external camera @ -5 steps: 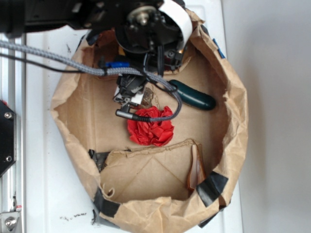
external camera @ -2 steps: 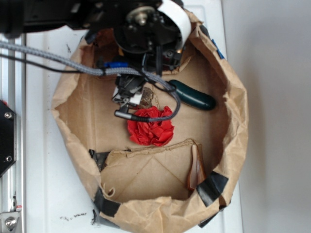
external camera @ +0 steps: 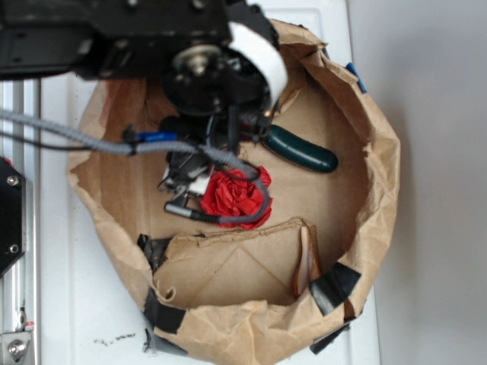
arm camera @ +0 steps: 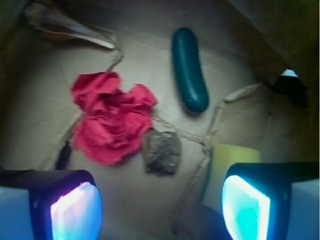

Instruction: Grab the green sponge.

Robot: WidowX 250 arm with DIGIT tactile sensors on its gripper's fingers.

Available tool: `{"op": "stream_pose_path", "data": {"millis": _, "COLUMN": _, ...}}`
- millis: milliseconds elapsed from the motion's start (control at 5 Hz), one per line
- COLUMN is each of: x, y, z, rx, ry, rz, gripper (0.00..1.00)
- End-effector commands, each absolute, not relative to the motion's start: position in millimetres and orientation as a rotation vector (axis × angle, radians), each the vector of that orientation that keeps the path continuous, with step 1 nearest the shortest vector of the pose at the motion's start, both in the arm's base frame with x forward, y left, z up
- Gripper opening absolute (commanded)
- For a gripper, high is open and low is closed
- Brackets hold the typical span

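My end effector hangs open; green sponge sits off-centre under one finger; I risk clipping it.

Exterior view: even, diffuse light is falling from above. The white worktop is reading bright, close to overexposed, at 9 o'clock. The paper bag is casting soft shadow on its inner wall near 10 o'clock. The arm at 12 o'clock is rendering as a near-black mass with slight motion blur; a white band on it is glaring.

Wrist view: dim and warm, soft throughout. The red cloth is oversaturating and losing fold detail. The pincer fingertips at 7 and 5 o'clock are out of focus, glowing blue and magenta. The corners are darkening.
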State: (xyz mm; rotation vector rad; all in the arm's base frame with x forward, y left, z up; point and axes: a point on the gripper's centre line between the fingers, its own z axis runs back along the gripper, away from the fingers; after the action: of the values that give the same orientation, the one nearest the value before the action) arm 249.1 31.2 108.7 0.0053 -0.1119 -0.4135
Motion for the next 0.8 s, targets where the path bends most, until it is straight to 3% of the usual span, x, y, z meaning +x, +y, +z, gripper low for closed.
{"op": "stream_pose_path", "data": {"millis": 0, "x": 270, "y": 30, "z": 95, "rx": 0.060, "ry": -0.118, "rz": -0.417, "gripper": 1.00}}
{"op": "stream_pose_path", "data": {"millis": 400, "x": 286, "y": 40, "z": 88, "rx": 0.073, "ry": -0.099, "rz": -0.394, "gripper": 1.00}}
{"op": "stream_pose_path", "data": {"millis": 600, "x": 284, "y": 58, "z": 98, "rx": 0.068, "ry": -0.132, "rz": -0.366, "gripper": 1.00}}
